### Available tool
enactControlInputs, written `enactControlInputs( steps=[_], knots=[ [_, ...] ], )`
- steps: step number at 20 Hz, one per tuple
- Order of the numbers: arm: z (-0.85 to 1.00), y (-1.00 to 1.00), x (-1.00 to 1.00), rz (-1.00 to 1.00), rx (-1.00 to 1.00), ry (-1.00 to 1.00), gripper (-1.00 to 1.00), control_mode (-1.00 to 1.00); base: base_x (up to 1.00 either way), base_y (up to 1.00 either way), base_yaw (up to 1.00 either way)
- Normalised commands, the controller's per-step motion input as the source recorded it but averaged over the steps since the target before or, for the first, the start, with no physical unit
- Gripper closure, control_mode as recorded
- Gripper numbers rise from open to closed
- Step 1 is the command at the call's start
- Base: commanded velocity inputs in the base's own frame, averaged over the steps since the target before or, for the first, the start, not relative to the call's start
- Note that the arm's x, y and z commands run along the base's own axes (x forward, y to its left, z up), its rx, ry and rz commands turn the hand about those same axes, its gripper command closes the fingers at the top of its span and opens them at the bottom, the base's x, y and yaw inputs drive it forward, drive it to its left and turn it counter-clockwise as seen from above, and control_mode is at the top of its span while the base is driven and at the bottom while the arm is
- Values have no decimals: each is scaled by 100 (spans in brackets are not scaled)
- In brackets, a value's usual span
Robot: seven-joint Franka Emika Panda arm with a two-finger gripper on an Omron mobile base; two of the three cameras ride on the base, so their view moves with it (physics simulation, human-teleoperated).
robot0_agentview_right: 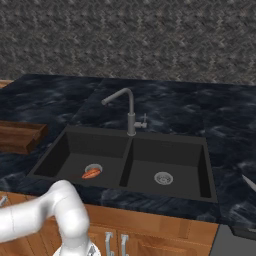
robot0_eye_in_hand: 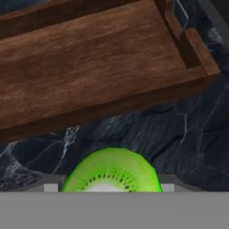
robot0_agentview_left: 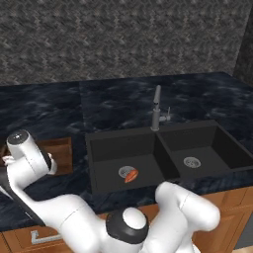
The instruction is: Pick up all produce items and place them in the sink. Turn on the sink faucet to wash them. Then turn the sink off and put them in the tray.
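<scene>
**Green Fruit Goes Up by the Tray, Carrot Waits in the Sink**

While an orange-red carrot (robot0_agentview_left: 131,176) lies on the floor of the left basin of the black double sink (robot0_agentview_left: 148,141), right against that basin's silver drain, the robot's arm is bent far out to its own left, over the dark marble counter (robot0_agentview_left: 44,108) beside the wooden tray (robot0_agentview_left: 62,153). In the hand view a round green piece of produce (robot0_eye_in_hand: 112,172), showing a kiwi-like cut face with dark seeds, sits low between the two finger tips of the gripper (robot0_eye_in_hand: 109,188). The jaws stand fairly wide and appear to be closed on the fruit, one pad at each side of it. Below and beyond it are bare counter and the tray's near wall, with the tray itself empty in the part on show.

The grey faucet (robot0_agentview_left: 156,109) stands upright behind the divider between the basins, its spout angled out toward the left one; no water can be seen running.

By the look of it, the first step is half done: one piece is in the sink and the second has just been gripped, or is about to leave the counter. The next move would call for lifting the fruit clear of the tray's raised edge, swinging it rightward over the sink rim, and letting go above the left basin near the carrot. Whether the fruit is already off the counter cannot be told.
</scene>
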Motion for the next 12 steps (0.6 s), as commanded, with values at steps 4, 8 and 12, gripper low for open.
enactControlInputs(
  steps=[4, 8, 12],
  knots=[
    [13, -91, -17, -6, 16, 1, 100, -100, 0, 0, 0],
    [12, -94, -25, -6, 16, 0, 100, -100, 0, 0, 0],
    [6, -95, -16, -9, 13, 4, 100, -100, 0, 0, 0]
  ],
)
